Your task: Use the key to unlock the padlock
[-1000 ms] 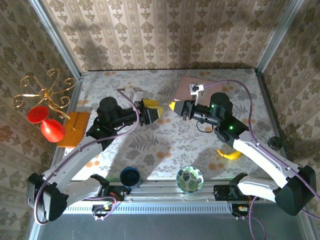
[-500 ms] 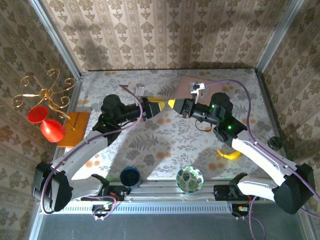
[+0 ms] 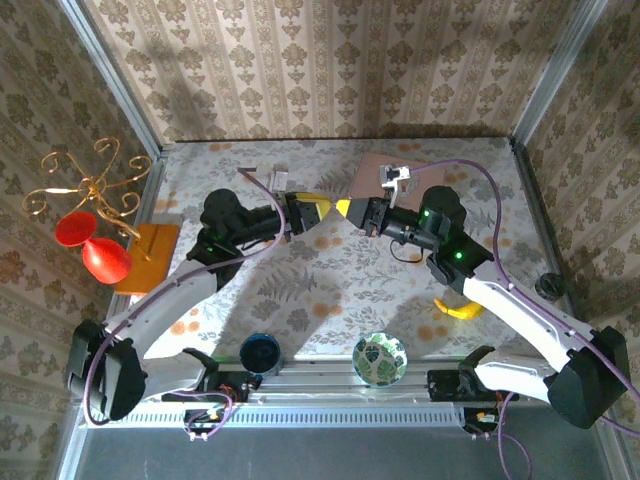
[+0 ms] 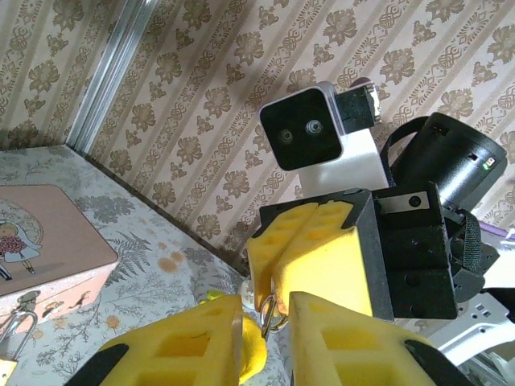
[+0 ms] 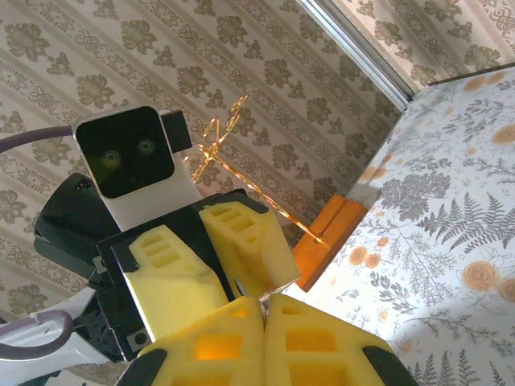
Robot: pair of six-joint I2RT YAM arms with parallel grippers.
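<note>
My two grippers meet tip to tip in the air over the middle of the table, left gripper (image 3: 319,212) against right gripper (image 3: 346,209). The right gripper (image 5: 264,304) is shut on the key, and its metal ring (image 4: 273,312) sticks out of the pinched tips. In the left wrist view my left gripper (image 4: 265,304) stands with its jaws a narrow gap apart on either side of that ring, not pressing it. The small padlock (image 4: 16,336) hangs from the latch of the pink box (image 4: 44,237), which sits at the back (image 3: 372,172).
A banana (image 3: 457,308) lies right of centre. A blue bowl (image 3: 261,352) and a green patterned bowl (image 3: 380,358) stand at the near edge. A red goblet (image 3: 92,248) and an orange block (image 3: 146,255) carrying a gold wire stand occupy the left side.
My left gripper has moved right and away to meet the right gripper's tips, and its jaws have narrowed around the key's ring. The right gripper barely shifted and stayed shut.
</note>
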